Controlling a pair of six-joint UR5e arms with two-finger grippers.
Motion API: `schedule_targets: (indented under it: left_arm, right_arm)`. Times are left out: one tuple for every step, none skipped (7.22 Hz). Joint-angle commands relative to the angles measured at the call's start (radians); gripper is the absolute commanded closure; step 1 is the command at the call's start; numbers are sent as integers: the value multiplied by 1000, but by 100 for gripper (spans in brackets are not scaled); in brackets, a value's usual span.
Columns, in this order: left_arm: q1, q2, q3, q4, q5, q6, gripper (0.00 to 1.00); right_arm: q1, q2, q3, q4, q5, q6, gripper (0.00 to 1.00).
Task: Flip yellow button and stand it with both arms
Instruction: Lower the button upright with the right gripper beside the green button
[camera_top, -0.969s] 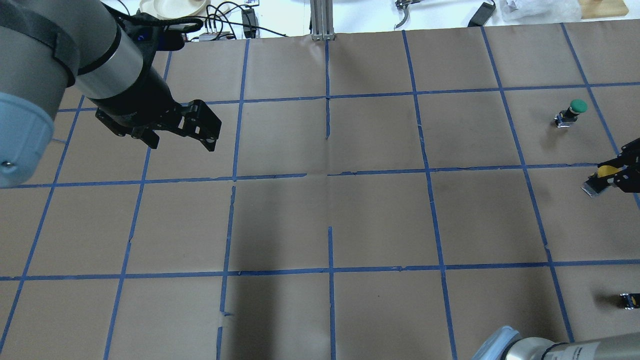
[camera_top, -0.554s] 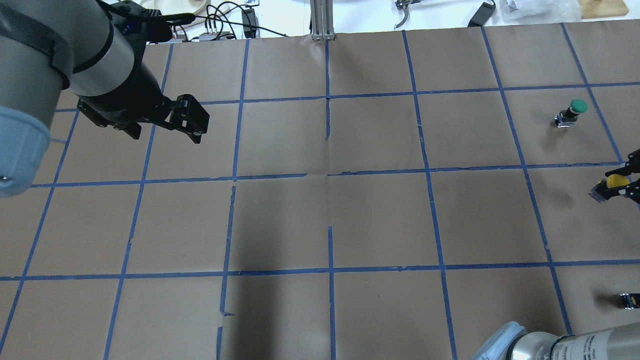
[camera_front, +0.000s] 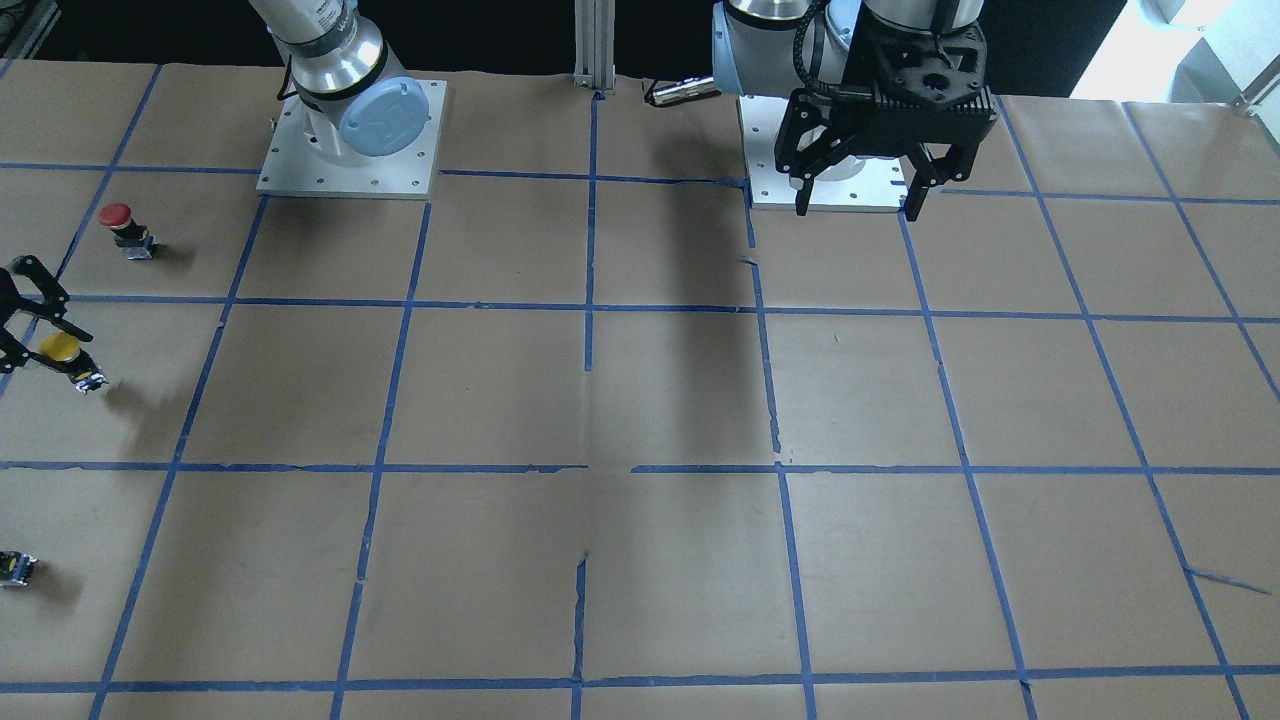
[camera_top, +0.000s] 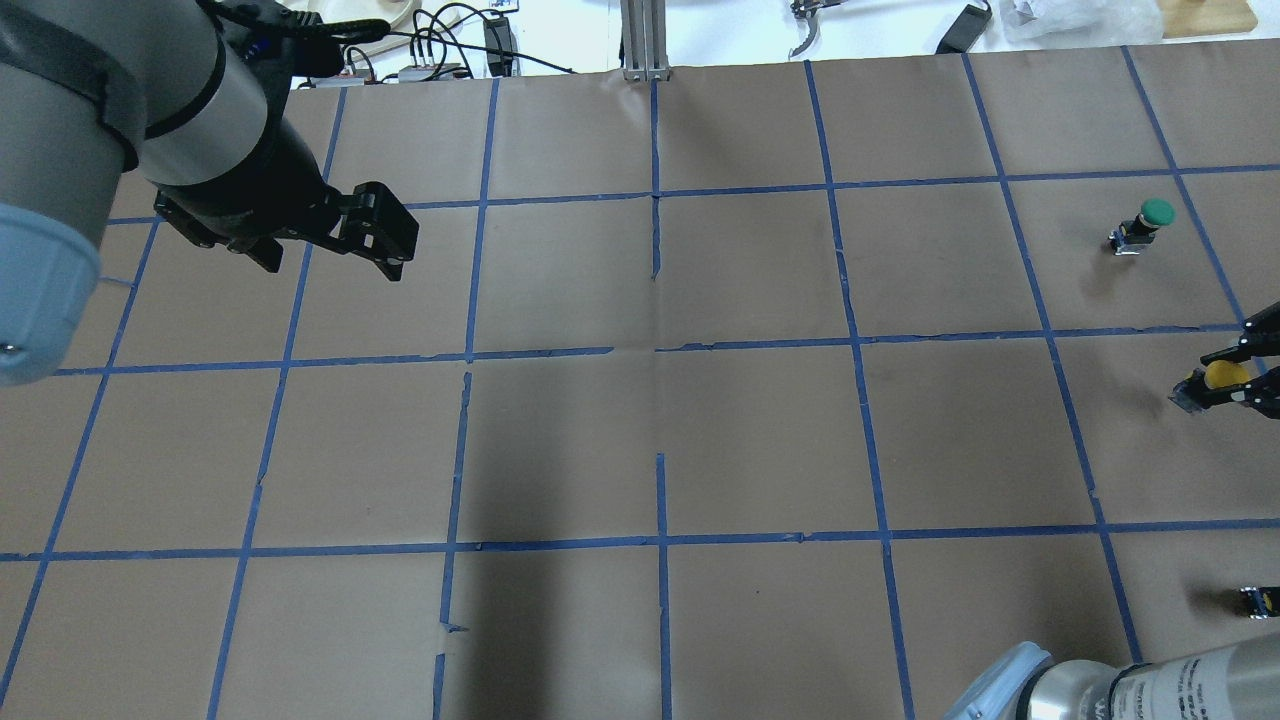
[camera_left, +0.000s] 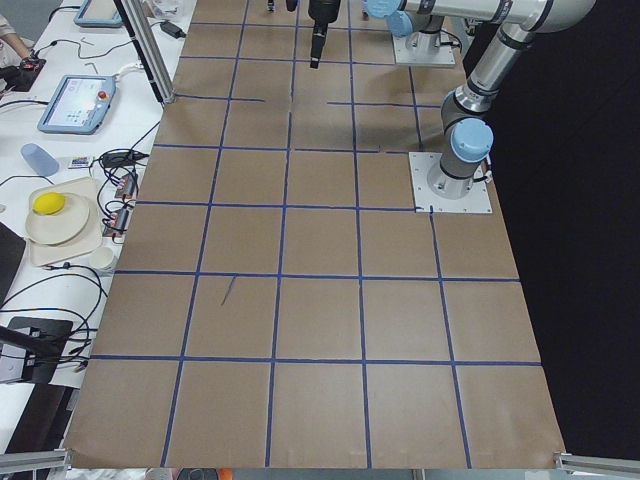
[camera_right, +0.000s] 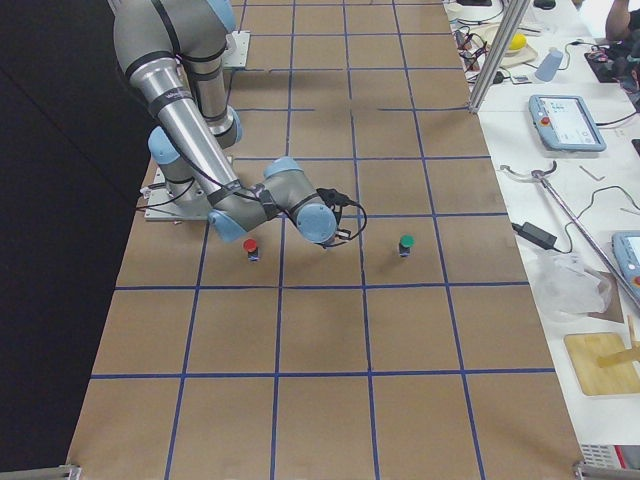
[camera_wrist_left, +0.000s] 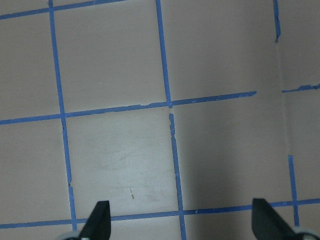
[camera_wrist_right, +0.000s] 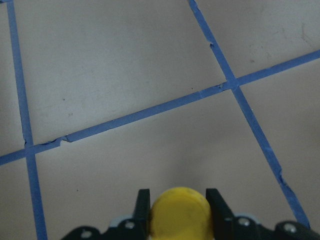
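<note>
The yellow button (camera_top: 1222, 375) has a round yellow cap and a grey boxy body. It is at the table's right edge, tilted, with its body end close to the paper. It also shows in the front view (camera_front: 62, 346). My right gripper (camera_top: 1207, 380) is shut on it, and in the right wrist view the fingertips (camera_wrist_right: 144, 202) press both sides of the cap (camera_wrist_right: 180, 217). My left gripper (camera_top: 390, 250) is open and empty, hovering over the far left of the table. The left wrist view shows only bare paper between its fingertips (camera_wrist_left: 99, 220).
A red-capped button (camera_front: 118, 215) stands near the right arm's base, on the robot's side of the yellow one. A green-capped button (camera_top: 1150, 215) stands on the far side. Brown paper (camera_top: 660, 420) with a blue tape grid covers the table. Cables and devices lie beyond the far edge.
My right gripper has moved slightly toward the robot with the yellow button, which has turned in its grip. My left gripper has drawn back a little to the left and has been still since.
</note>
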Motion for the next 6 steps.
schedule_targets:
  left_arm:
    - [0, -1, 0, 0, 0, 0, 0]
    - [0, -1, -1, 0, 0, 0, 0]
    - [0, 0, -1, 0, 0, 2, 0]
    - [0, 0, -1, 0, 0, 2, 0]
    - [0, 2, -1, -1, 0, 5, 0]
    - [0, 2, -1, -1, 1, 5, 0]
  right_arm:
    - [0, 18, -14, 0, -8, -2, 84]
    - [-2, 21, -24, 2, -8, -2, 84]
    - [-2, 21, -24, 2, -10, -2, 80]
    - [-2, 22, -22, 12, -10, -2, 72]
    - [-2, 22, -21, 14, -10, 0, 69]
    - [-2, 22, -21, 14, -10, 0, 64]
